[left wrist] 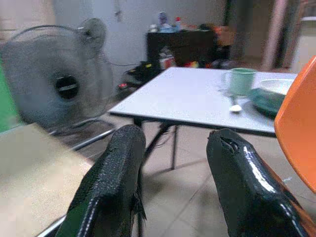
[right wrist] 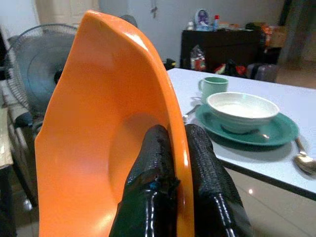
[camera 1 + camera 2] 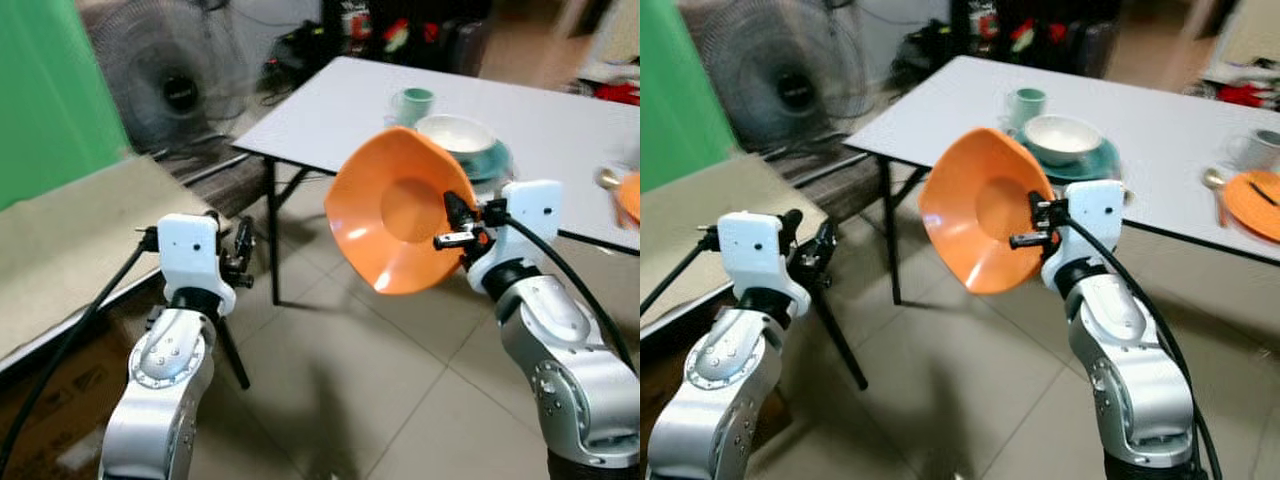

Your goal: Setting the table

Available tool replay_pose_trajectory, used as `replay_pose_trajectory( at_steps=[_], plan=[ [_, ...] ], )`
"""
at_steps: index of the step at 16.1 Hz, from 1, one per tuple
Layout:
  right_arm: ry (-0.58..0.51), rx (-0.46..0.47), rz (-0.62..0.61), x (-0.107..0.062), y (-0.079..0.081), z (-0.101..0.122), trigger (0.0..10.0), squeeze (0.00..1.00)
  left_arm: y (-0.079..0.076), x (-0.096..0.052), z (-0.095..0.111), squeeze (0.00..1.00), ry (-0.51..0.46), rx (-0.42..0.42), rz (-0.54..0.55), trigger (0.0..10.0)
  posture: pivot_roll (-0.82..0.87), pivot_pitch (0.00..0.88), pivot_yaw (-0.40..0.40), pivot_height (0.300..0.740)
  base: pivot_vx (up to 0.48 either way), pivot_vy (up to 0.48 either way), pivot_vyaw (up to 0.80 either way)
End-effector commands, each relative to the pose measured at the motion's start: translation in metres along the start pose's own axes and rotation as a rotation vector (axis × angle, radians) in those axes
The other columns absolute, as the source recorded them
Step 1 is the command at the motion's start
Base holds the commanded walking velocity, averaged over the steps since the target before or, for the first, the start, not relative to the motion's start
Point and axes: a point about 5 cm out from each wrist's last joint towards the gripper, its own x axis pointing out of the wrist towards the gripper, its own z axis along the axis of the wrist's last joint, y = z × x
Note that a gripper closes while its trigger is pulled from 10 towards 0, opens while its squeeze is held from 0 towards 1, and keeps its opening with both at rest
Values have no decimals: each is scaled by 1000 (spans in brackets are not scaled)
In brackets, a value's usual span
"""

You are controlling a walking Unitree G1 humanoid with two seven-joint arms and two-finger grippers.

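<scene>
The right gripper (image 2: pixel 174 163) is closed on the rim of an orange plate (image 3: pixel 400 212), one black finger pressed to the inner face and the other to the outer face. The plate is deep and wide-rimmed. It is held up in the air, tilted nearly on edge, with its hollow facing back toward the robot's head. It hangs just ahead of the right arm, above the tiled floor (image 3: pixel 380 400) and short of the near edge of the white surface (image 3: pixel 330 105), not touching it.

The left gripper (image 1: pixel 173 187) is raised at about the same height on the robot's left side, well apart from the plate. Its two black fingers stand open with a clear gap between them, and they hold nothing.

Beyond the plate, on the surface, a white bowl (image 3: pixel 1062 136) sits on a teal plate (image 3: pixel 1095 163). A pale green mug (image 3: pixel 1026 104) stands just beside them, farther from the robot. A spoon (image 2: pixel 305 159) lies on the surface near the teal plate. Toward the right end of the surface lies a second orange plate (image 3: pixel 1252 203), with a white cup (image 3: pixel 1262 148) behind it.

To the left of the surface stands a large floor fan (image 3: pixel 165 80), and a green panel (image 3: pixel 50 100) rises at the far left.
</scene>
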Motion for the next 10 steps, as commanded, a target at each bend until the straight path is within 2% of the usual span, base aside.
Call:
replay_pose_trajectory(
  at_steps=[1,10],
  plan=[
    [-28,1,-26,-1,-5,7,10000,0,-1,3,4,0,-13,-8,-18,10000,-106,0,12,740,0,0,-800],
    [-30,3,-36,-2,-7,8,10000,0,-3,4,4,0,-14,-21,-36,10000,-107,0,13,740,0,0,-800]
  ],
)
